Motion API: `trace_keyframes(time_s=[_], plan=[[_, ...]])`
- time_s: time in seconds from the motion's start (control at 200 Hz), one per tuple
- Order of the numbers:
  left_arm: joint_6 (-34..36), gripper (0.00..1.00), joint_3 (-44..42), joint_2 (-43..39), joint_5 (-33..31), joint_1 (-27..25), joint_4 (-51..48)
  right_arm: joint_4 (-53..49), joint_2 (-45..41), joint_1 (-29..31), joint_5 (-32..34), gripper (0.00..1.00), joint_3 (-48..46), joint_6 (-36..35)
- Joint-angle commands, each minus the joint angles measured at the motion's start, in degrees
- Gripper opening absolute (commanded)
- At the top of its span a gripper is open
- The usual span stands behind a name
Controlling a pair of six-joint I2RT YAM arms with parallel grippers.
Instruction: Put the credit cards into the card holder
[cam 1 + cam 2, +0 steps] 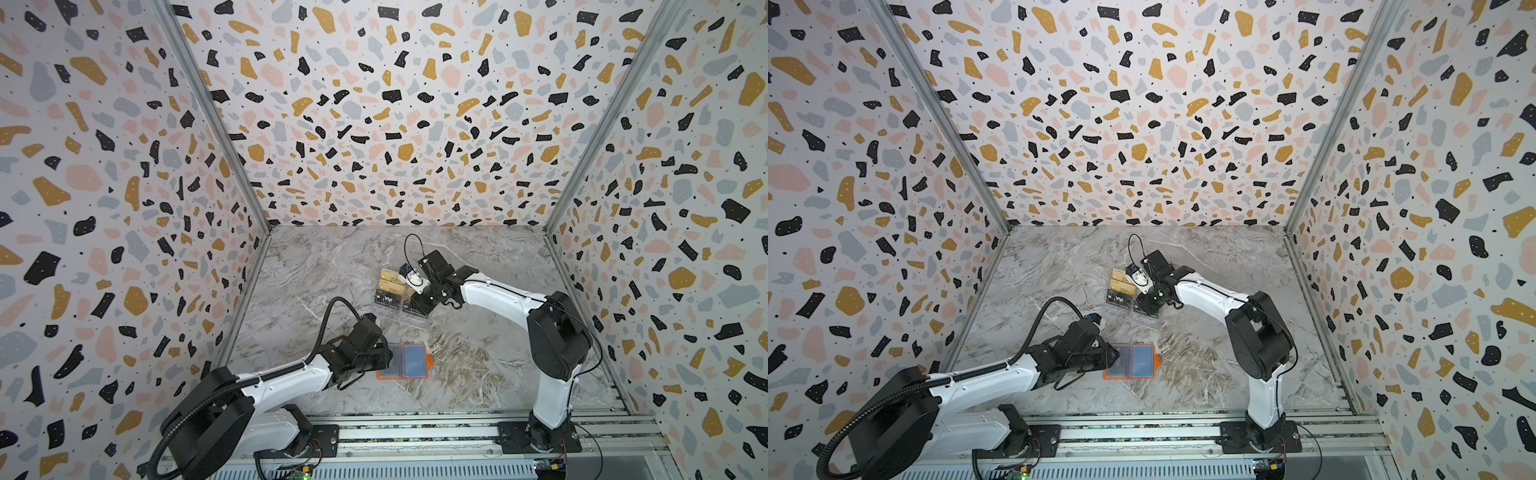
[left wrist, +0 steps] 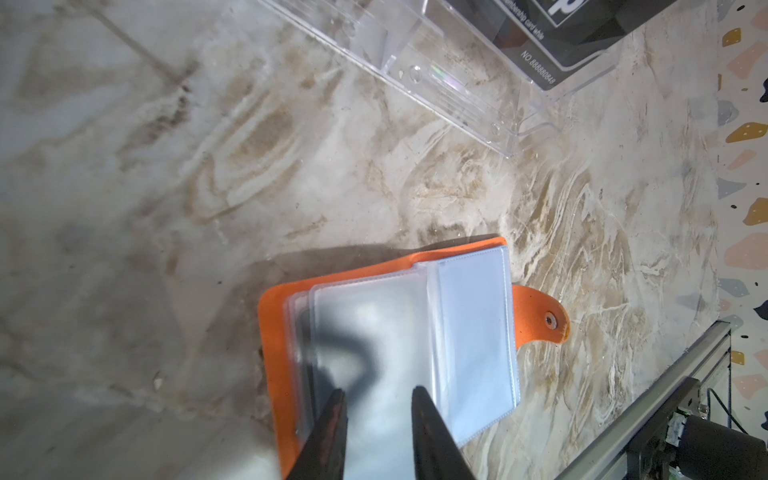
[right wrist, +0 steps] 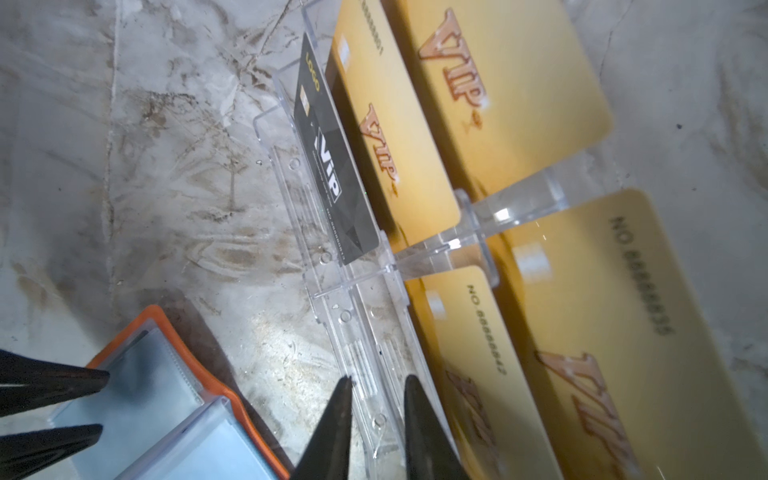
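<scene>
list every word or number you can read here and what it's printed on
"Vip": white, on the black card in the clear stand.
"LOGO": gold, same card.
"NO.888880048": black card's edge in the left wrist view; last digits uncertain.
"VIP": on the gold cards.
"NO 8888...": on two gold cards; later digits blurred.
Small line under "Vip": too small to read.
No text on the card holder.

Looked down in both top views from high above the aluminium front rail, facing twelve o'clock over the grey marbled tabletop. From the left wrist, hung close above the orange leather-like card holder, toward six o'clock. From the right wrist, peered close over the clear acrylic tiered stand near centre. Shared holder and stand in all four.
</scene>
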Motion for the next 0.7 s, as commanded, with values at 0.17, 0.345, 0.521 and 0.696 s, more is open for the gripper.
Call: trace_keyframes(time_s=[0.17,0.345,0.521,0.696], plan=[[0.7,0.31,0.8,-0.4,-0.6,-0.3,-0.8,-1.5,0.9,0.2,-0.2,0.16,1.5,-1.2],[1.0,0.31,1.5,-0.6,-0.9,-0.3,-1.5,-1.0,0.0,0.2,0.5,0.08,2.3,-1.7],[1.0,0.31,2.1,-0.9,-1.0,-0.3,-2.3,-1.8,-0.6,0.1,0.8,0.05,3.4,-2.5],[1.2,0.31,3.3,-2.3,-1.6,-0.3,-4.2,-3.0,-2.4,0.1,-1.0,0.00,5.1,-2.7]])
